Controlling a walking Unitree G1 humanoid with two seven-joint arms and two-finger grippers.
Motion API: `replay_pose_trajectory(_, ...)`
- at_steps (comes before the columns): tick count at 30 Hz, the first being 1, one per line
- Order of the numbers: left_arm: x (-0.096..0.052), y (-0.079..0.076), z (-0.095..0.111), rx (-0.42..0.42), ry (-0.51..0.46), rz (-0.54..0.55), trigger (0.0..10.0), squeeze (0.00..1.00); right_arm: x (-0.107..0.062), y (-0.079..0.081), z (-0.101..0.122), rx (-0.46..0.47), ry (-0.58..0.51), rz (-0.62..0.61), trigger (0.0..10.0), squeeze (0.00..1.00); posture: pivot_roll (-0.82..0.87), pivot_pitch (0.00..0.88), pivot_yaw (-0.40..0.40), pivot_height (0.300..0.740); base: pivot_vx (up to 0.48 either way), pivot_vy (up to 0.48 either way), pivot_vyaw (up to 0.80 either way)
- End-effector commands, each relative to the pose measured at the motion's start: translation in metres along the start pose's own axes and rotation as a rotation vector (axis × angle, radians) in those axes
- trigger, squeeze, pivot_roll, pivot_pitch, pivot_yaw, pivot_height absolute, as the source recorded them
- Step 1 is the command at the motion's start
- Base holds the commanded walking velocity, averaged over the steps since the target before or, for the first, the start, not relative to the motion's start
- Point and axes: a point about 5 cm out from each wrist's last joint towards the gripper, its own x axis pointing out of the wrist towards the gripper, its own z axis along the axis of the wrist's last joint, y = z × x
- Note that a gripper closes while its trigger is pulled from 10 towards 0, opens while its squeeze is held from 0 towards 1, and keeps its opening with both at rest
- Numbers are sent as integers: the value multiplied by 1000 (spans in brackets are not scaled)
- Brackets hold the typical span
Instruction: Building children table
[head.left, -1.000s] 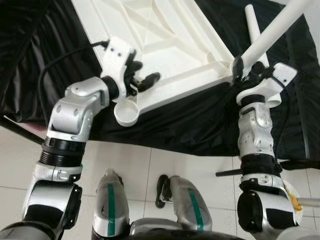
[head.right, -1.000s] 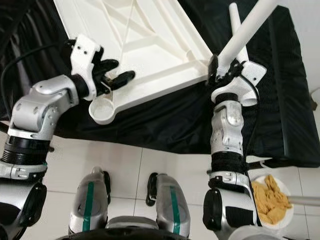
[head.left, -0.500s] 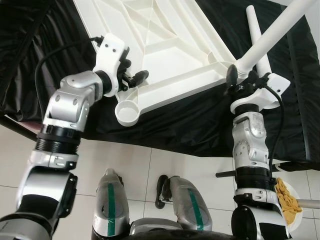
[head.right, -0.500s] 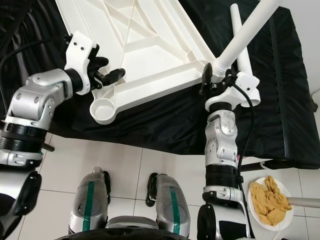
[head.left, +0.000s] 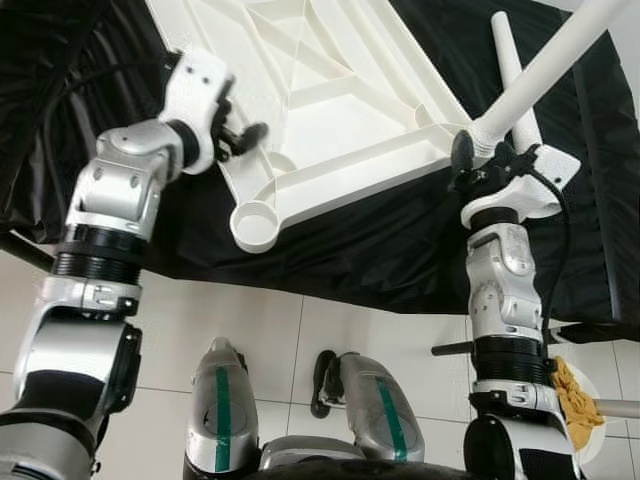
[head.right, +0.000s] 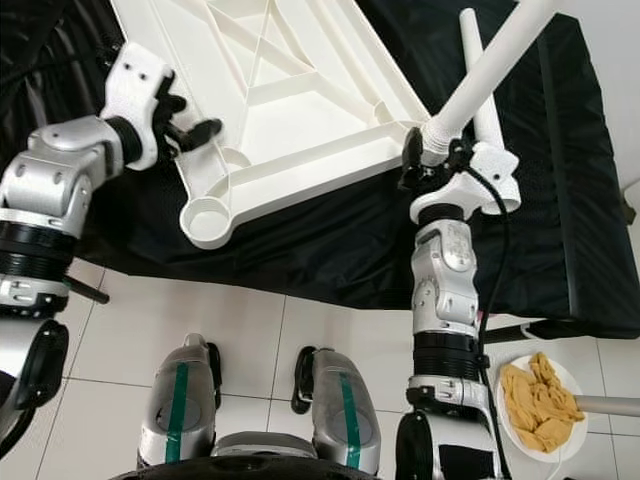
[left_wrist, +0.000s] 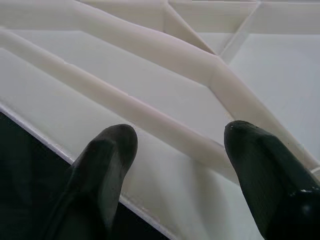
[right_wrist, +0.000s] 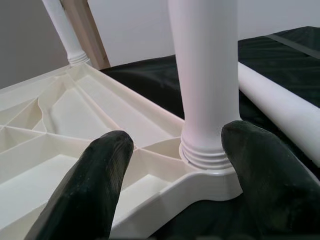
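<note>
Lying upside-down on black cloth, white tabletop, white tile floor

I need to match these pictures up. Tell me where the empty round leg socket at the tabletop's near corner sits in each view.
Left eye view: empty socket, lower left of centre, below the left gripper.
Right eye view: same socket, left of centre.
Left wrist view: not in it.
Right wrist view: not in it.
Shared landmark: the upturned white tabletop, whose ribs run through all four views; the fitted leg stands before the right gripper.
</note>
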Motion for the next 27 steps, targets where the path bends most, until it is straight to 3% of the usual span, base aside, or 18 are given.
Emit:
replay_pose_trajectory(1,1,5,0,17,5,113,10000,0,-3,-8,-2,-10,20,-28,10000,0,107,65,-98,740,0,0,0)
replay_pose_trajectory(2,0,6,1,22,6,107,10000,0,-3,-10,-1,-13,22,-32,10000,0,107,65,-98,740,0,0,0)
replay_pose_trajectory(4,-4,5,-1,120,37,72,10000,0,-3,-15,0,-11,25,-51,10000,0,103,68,-95,740,0,0,0)
replay_pose_trajectory(10,-8,-4,-4,196,53,-27,10000,0,-2,-19,2,-15,28,-68,10000,0,99,71,-93,740,0,0,0)
replay_pose_trajectory(16,-12,-21,-16,294,101,-178,10000,0,3,-23,4,-32,43,-101,10000,0,96,76,-94,740,0,0,0)
replay_pose_trajectory(27,-16,-55,-19,426,99,-384,10000,0,6,-29,0,-25,110,-181,10000,0,94,78,-96,740,0,0,0)
